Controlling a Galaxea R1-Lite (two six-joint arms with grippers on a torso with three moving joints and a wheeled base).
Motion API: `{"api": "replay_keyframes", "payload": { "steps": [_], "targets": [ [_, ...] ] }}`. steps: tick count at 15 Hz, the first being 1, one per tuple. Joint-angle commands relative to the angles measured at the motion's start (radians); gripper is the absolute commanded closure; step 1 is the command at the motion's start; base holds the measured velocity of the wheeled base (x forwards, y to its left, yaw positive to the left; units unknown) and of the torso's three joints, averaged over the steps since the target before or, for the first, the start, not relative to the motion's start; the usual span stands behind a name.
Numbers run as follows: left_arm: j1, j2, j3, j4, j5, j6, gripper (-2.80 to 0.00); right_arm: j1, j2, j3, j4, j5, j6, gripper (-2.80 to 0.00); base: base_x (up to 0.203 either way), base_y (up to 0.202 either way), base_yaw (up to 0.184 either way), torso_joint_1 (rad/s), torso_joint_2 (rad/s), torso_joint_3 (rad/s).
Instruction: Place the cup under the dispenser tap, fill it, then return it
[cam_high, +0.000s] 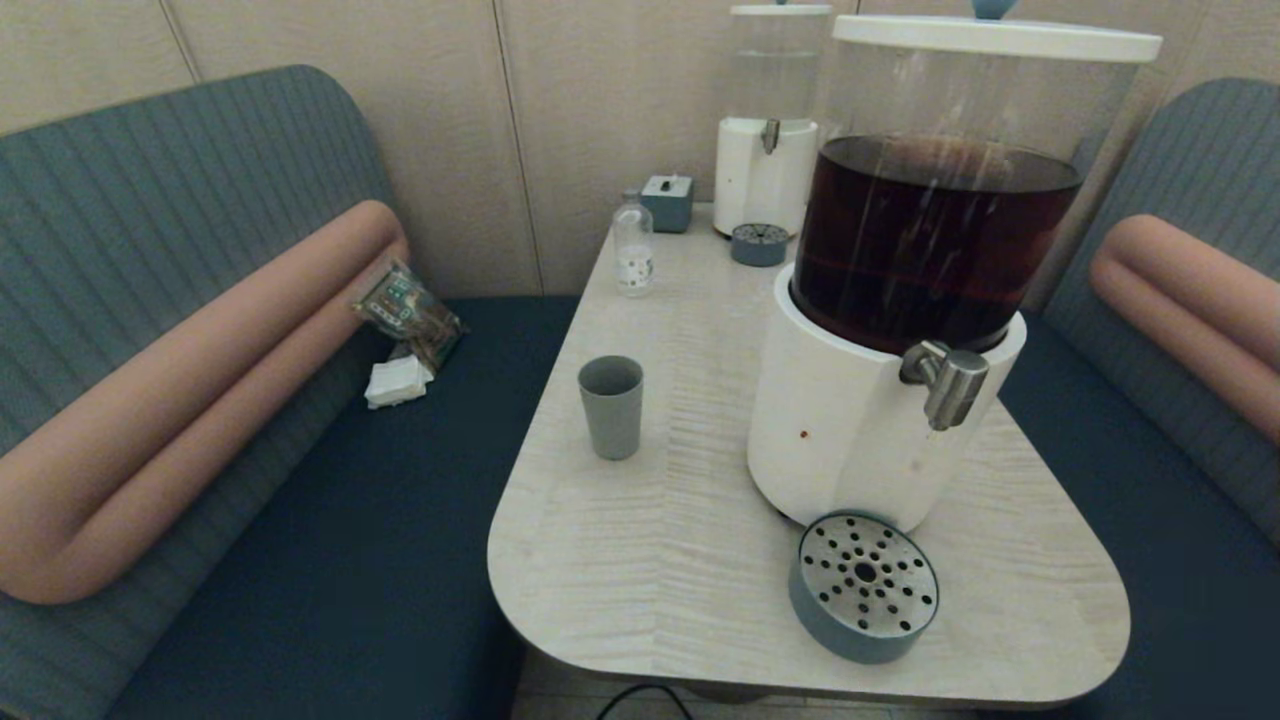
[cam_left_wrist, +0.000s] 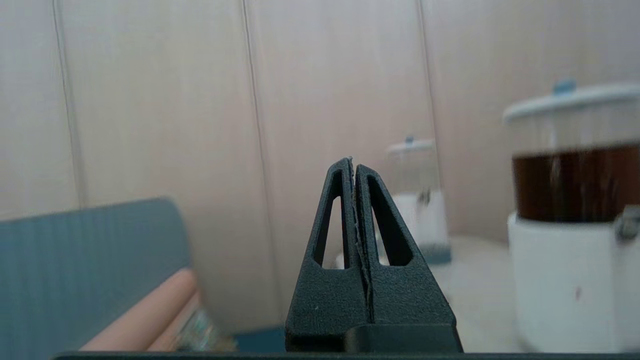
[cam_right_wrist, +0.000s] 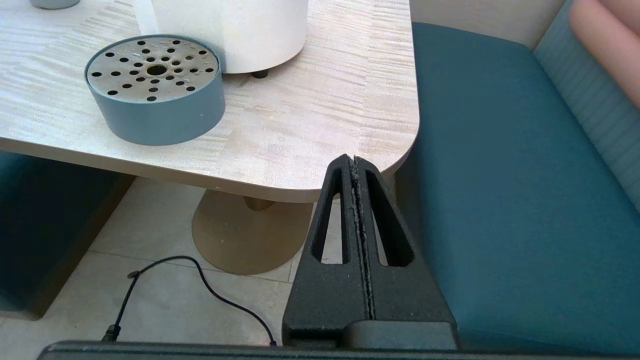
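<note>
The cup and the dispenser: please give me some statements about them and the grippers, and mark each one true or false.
1. The cup stands upright on the table, apart from the dispenser tap. True.
2. The cup sits on the drip tray. False: the tray carries nothing and the cup stands on the tabletop, to the left of the dispenser.
3. The dispenser tank holds dark brown liquid. True.
4. The left gripper holds the cup. False: it is shut on nothing.
5. The right gripper is open. False: its fingers are pressed together, off the table's edge.
</note>
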Motion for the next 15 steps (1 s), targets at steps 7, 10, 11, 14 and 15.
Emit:
{"api": "replay_keyframes", "payload": {
  "steps": [7, 10, 11, 14, 15],
  "targets": [
    [-0.006, -0.127, 0.018, 0.577, 0.097, 0.113, 0.00, 0.001, -0.002, 0.000, -0.001, 0.001, -0.001, 0.00, 0.000, 0.000, 0.000, 0.000, 0.00, 0.000],
    [-0.006, -0.126, 0.017, 0.856, 0.170, 0.116, 0.00, 0.001, -0.002, 0.000, -0.001, 0.001, -0.001, 0.00, 0.000, 0.000, 0.000, 0.000, 0.00, 0.000],
    [-0.006, -0.125, 0.016, 0.885, 0.175, 0.109, 0.00, 0.001, -0.002, 0.000, -0.001, 0.001, -0.001, 0.00, 0.000, 0.000, 0.000, 0.000, 0.00, 0.000],
    [-0.006, -0.125, 0.017, 0.916, 0.150, 0.068, 0.00, 0.001, -0.002, 0.002, 0.000, 0.001, 0.000, 0.00, 0.000, 0.000, 0.000, 0.000, 0.00, 0.000],
    [-0.006, -0.125, 0.016, 0.928, 0.147, 0.055, 0.00, 0.001, -0.002, 0.000, -0.001, 0.001, 0.001, 0.00, 0.000, 0.000, 0.000, 0.000, 0.00, 0.000]
  ]
}}
